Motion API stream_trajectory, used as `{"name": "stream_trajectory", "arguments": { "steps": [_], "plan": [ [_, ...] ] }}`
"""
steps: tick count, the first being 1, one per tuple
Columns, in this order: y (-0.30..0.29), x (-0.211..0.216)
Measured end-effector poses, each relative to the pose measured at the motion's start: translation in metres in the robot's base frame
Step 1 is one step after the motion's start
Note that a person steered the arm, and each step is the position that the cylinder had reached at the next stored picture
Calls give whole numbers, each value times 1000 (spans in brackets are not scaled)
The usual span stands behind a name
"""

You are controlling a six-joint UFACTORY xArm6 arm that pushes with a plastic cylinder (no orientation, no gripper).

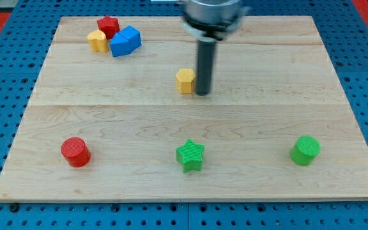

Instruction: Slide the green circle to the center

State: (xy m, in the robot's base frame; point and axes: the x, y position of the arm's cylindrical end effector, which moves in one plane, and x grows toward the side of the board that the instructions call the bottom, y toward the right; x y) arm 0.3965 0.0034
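Status: not started, as far as I can judge. Green circle [305, 151] sits near the board's bottom-right corner, well apart from the centre and from my tip. Whole push is still left: I'd need to get round to its right side and shove it left and up toward the middle.

Near edge, left to right: red circle [75, 152] by the bottom-left corner, green star [190, 156] at the middle of the bottom edge, then the green circle. All three well apart from each other.

Mid-board: my tip [202, 94] is down on the wood roughly at centre, just right of a yellow block [185, 81], touching it or nearly so, can't tell which. That yellow block occupies about the spot the circle should end up, so it may be in the way. No fingers on this rig, just a plain rod, so nothing to open, close or hold.

Far edge, top-left corner: yellow block [96, 41], red block [108, 27] and two blue blocks [126, 41] bunched together, touching or close to it. Exact shapes hard to make out.

Surface: light wooden board [299, 83], planked, smooth, clean. It lies on a blue perforated base [5, 76]. A bit of red shows at the view's top-right corner. Rest of the room not visible.
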Motion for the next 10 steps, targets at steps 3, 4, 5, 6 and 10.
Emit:
{"name": "stream_trajectory", "arguments": {
  "steps": [3,4,5,6,10],
  "plan": [
    [-73,-59],
    [-32,-48],
    [-32,-48],
    [-32,-48],
    [173,7]
  ]
}}
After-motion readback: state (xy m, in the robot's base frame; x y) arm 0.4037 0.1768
